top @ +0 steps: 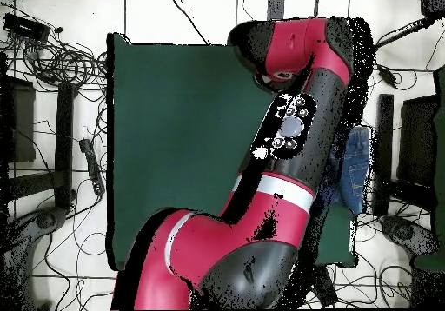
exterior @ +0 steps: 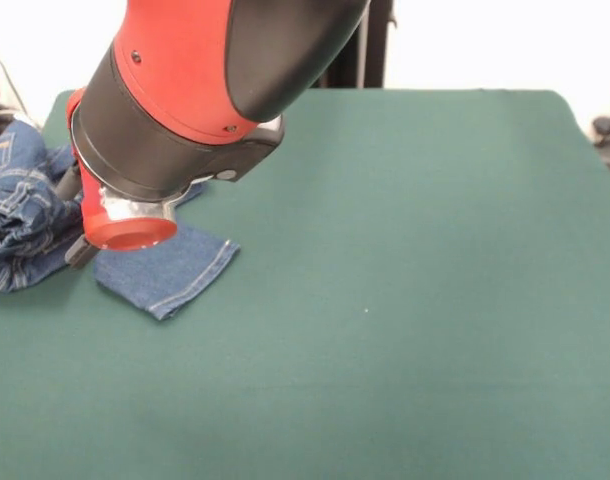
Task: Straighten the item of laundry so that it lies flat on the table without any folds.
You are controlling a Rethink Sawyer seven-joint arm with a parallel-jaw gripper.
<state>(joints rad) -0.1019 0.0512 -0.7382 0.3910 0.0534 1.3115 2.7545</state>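
The item of laundry [exterior: 25,215], blue denim jeans, lies bunched and wrinkled at the left edge of the table [exterior: 405,260]. One hemmed leg [exterior: 170,270] with pale stitching reaches out flat toward the table's middle. The red and black arm [exterior: 185,90] hangs over the jeans and covers part of them. Only a dark bit of the gripper [exterior: 80,250] peeks out under the red wrist disc, well above the cloth. In the overhead view the jeans [top: 355,164] show as a blue patch at the table's [top: 174,134] right edge, mostly hidden by the arm.
The bunched part of the jeans lies close to the table's edge. Cables and dark equipment [top: 61,64] lie on the floor around the table. A dark stand [exterior: 607,135] sits just off the far right corner.
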